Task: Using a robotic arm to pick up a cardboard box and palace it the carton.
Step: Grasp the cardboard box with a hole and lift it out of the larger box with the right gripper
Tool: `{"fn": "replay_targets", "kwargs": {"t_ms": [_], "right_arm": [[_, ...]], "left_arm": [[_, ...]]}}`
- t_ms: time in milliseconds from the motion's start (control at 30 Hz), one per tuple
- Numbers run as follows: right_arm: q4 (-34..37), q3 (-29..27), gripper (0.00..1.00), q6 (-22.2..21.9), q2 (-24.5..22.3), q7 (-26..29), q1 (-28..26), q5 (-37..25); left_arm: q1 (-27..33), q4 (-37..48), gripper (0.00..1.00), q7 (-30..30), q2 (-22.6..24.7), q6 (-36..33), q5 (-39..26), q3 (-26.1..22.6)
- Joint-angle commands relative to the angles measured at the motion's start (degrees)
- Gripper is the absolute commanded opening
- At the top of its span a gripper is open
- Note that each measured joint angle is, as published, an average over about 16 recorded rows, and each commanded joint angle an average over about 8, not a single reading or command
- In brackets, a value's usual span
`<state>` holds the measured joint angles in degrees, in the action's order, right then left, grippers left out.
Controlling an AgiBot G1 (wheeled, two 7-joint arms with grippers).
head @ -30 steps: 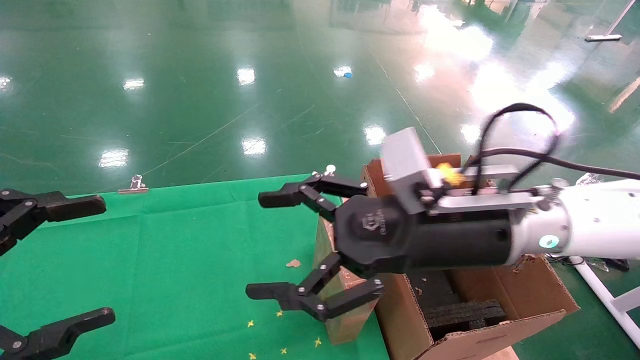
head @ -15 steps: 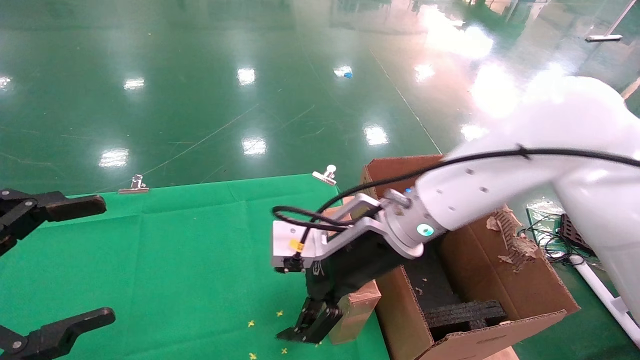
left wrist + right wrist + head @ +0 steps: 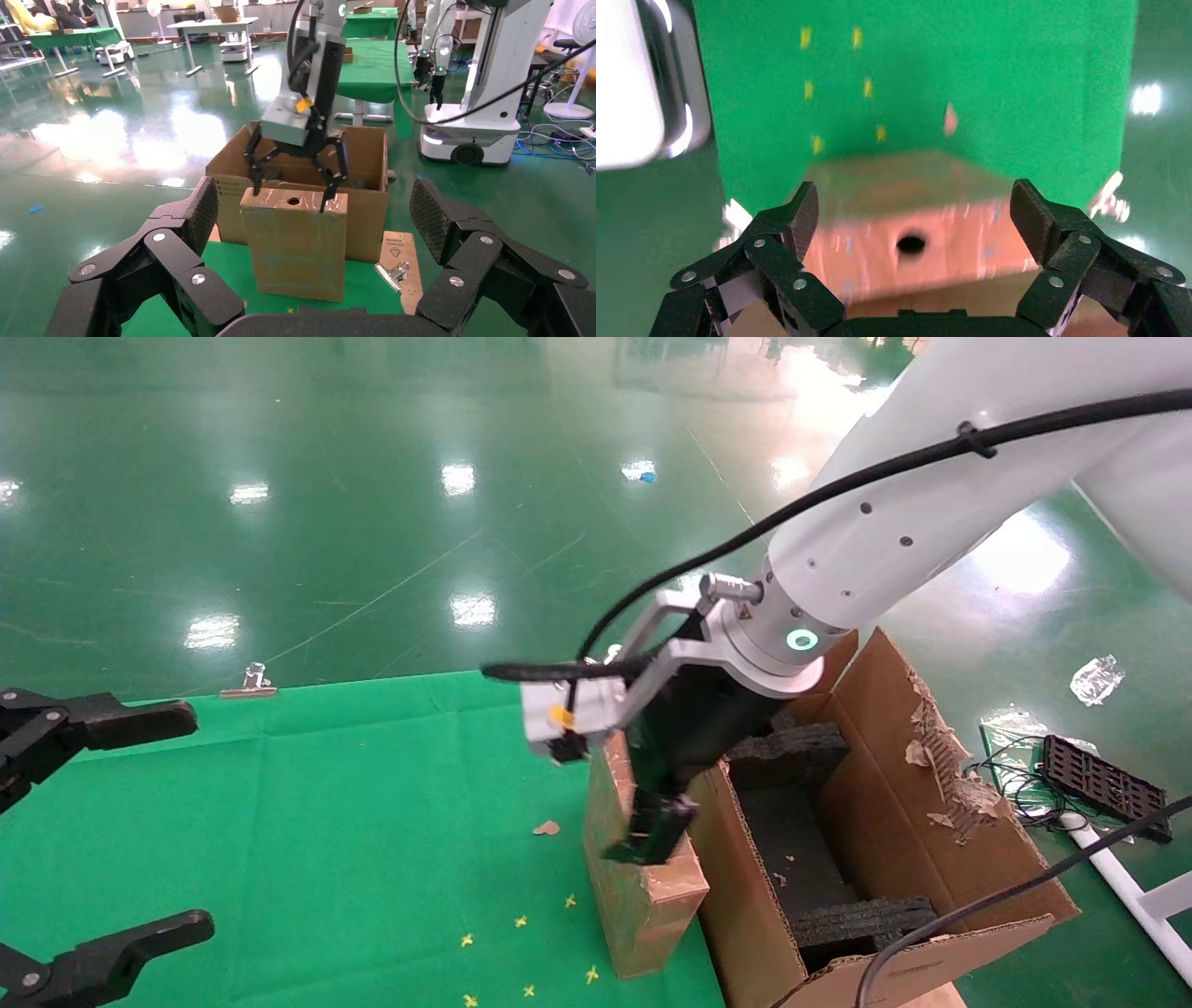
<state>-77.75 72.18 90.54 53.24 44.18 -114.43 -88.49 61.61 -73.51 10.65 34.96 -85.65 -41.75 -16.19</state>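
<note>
The cardboard box (image 3: 643, 887) stands upright on the green cloth, against the left wall of the carton (image 3: 941, 859), which holds black foam inserts (image 3: 866, 919). The white robotic arm (image 3: 894, 533) reaches down from the upper right. My right gripper (image 3: 652, 817) hangs open just over the box's top. In the right wrist view the fingers (image 3: 800, 217) straddle the taped top with its round hole (image 3: 910, 243). From the left wrist view the box (image 3: 295, 246), the carton (image 3: 369, 210) and the right gripper (image 3: 292, 179) show ahead. My left gripper (image 3: 197, 822) is open and parked at the table's left.
The green cloth (image 3: 372, 803) carries yellow specks and a cardboard scrap (image 3: 546, 827). A binder clip (image 3: 250, 682) grips its far edge, another (image 3: 393, 270) lies by the carton. A black tray (image 3: 1103, 786) and cables lie on the floor at the right.
My right arm swung from level over the table to pointing down. The gripper dipped beside the box's front, then moved to sit over its top. My left gripper has not moved.
</note>
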Motion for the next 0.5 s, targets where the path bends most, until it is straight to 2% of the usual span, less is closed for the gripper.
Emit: {"fn": "replay_targets", "kwargs": {"t_ms": [33, 233, 400, 500], "right_arm": [[-0.04, 4.19, 1.00, 0.00, 0.34, -0.09, -2.97, 0.32], [-0.11, 11.34, 1.00, -1.19, 1.39, 1.53, -5.91, 0.87], [-0.06, 14.06, 1.00, -2.17, 1.50, 3.71, -6.85, 1.59], [0.26, 14.55, 1.00, -2.97, 0.57, 7.30, -7.33, 2.40]], "left_arm": [[0.00, 0.00, 1.00, 0.00, 0.00, 0.00, 0.01, -0.01], [0.01, 0.00, 1.00, -0.02, -0.01, 0.02, 0.02, -0.03], [0.01, 0.00, 1.00, -0.03, -0.02, 0.02, 0.04, -0.06], [0.01, 0.00, 1.00, -0.03, -0.03, 0.03, 0.05, -0.07]]}}
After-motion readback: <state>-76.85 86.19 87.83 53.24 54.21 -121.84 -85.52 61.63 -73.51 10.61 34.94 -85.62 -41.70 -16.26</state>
